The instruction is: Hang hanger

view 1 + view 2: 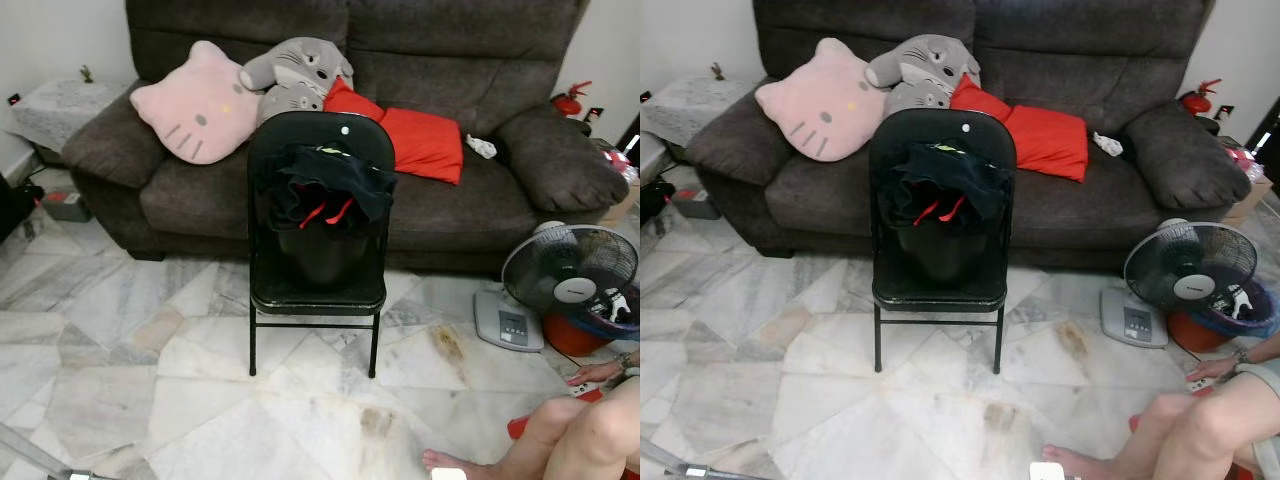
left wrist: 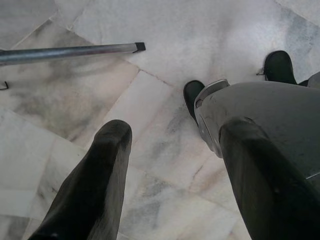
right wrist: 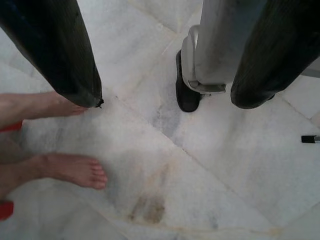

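Black bucket (image 1: 318,255) on folding chair (image 1: 318,290) — dark clothes (image 1: 330,185) piled inside; both grippers' fingers spread, empty

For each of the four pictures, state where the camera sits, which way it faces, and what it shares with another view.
Left eye, head: looks forward and down at the black chair.
Right eye: shares that chair, the sofa and the fan.
Left wrist: down past the open left gripper to the floor.
Right wrist: down past the open right gripper; shares the floor, the robot's foot.
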### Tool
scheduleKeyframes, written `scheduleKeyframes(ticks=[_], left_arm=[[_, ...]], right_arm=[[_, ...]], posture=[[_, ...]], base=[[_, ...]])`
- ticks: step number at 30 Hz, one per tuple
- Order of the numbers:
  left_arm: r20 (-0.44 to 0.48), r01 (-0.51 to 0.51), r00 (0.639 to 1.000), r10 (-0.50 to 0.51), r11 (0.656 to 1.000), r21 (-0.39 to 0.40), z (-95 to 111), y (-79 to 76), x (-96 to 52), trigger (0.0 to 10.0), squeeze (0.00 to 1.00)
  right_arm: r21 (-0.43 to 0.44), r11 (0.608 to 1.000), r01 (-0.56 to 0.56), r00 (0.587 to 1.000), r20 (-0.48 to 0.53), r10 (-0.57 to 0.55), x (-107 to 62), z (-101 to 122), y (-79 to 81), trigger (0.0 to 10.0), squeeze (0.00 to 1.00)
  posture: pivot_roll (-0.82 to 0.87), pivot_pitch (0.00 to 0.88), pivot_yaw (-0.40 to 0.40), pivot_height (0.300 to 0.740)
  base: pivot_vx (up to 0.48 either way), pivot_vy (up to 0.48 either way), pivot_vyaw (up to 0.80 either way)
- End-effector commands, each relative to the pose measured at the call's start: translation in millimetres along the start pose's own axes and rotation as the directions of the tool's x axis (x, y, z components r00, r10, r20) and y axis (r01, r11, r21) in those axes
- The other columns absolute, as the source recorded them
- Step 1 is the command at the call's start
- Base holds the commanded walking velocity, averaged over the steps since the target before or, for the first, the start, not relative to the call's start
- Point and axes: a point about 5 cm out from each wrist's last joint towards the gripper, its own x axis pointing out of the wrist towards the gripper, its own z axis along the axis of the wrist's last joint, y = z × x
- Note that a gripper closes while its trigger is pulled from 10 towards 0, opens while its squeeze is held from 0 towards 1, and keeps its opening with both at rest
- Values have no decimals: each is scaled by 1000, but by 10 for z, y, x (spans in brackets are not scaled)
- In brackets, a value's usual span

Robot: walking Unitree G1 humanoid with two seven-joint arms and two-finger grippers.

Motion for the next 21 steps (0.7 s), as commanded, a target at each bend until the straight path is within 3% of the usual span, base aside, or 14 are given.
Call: scheduleKeyframes(ticks=[1, 15, 21], left_arm=[[-48, 61, 997, -60, 998, 9, -126, -149, -14, 10000, 0], [-46, 60, 997, -60, 998, 9, -119, -142, -13, 10000, 0], [-44, 60, 997, -60, 998, 7, -114, -143, -12, 10000, 0]], right_arm=[[-3, 1000, 4, 1000, -10, -4, -5, -32, -2, 10000, 0], [16, 1000, 9, 1000, -3, -9, -4, -25, 3, 10000, 0], [15, 1000, 8, 1000, -7, -8, -3, -24, 0, 10000, 0]], posture=[[-7, 66, -41, 740], [-6, 83, -41, 740], [-7, 87, -43, 740]], base=[[0, 0, 0], [0, 0, 0], [0, 0, -655]])
